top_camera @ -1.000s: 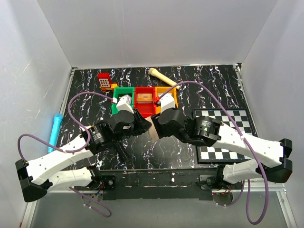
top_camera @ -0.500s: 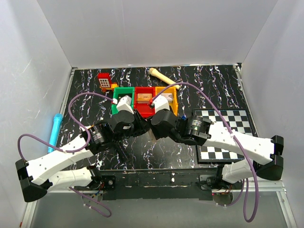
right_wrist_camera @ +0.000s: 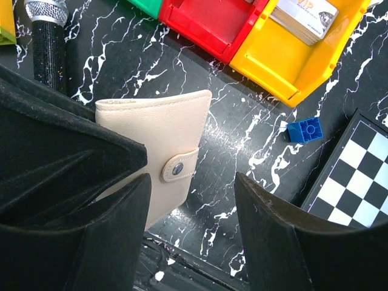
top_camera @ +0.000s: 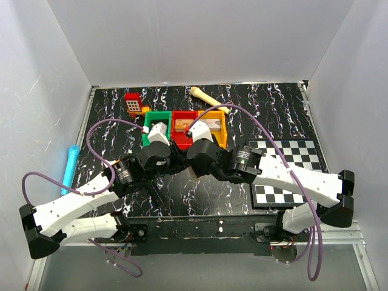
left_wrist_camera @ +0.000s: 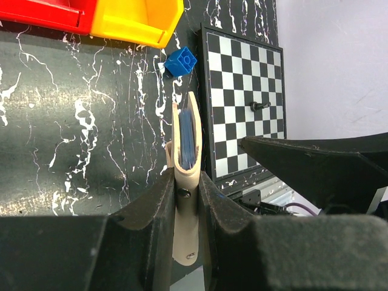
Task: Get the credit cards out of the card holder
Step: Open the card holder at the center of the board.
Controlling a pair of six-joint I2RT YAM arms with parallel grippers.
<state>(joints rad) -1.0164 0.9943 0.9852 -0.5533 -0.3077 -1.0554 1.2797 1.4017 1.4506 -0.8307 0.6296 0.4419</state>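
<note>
The card holder is a pale tan folding wallet, seen edge-on in the left wrist view. My left gripper is shut on its lower part and holds it above the table. The blue edges of cards show in its open top. In the right wrist view the card holder shows its flat side with a snap strap. My right gripper is open, its left finger in front of the holder's lower edge, its right finger off to the side. In the top view the two grippers meet and hide the holder.
Green, red and yellow bins stand behind the grippers. The yellow bin holds a card stack. A blue brick lies by the chequered board. A microphone lies at left, a cyan microphone far left.
My right arm has moved left towards the left gripper, bringing its open jaws up to the held card holder. The left arm has barely moved.
</note>
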